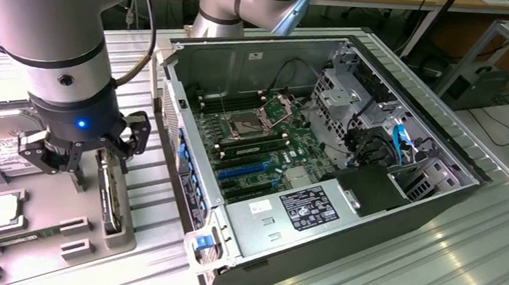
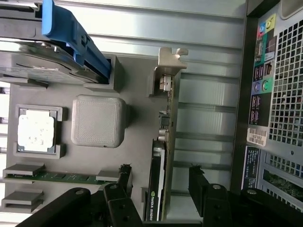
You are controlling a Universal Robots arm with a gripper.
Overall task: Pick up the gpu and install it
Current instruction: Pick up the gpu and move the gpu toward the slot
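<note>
In the exterior view's lower left, a grey moulded plastic tray (image 1: 42, 200) lies on the ribbed silver metal surface (image 1: 428, 268). The thin, flat black gpu (image 1: 111, 202) stands on its long edge in a slot along the tray's side nearest the case, with a narrow silver metal bracket at one end. The robot's black claw (image 1: 95, 170) hangs over it with its fingers spread wide, one on each side of the card and clear of it. In the wrist view, white lettering on the gpu (image 2: 163, 156) reads "NVIDIA". Further right in the exterior view, a large black open computer case (image 1: 243, 62) lies on its side. The black sticker (image 1: 309, 208) with white print on its silver power supply is too small to read.
</note>
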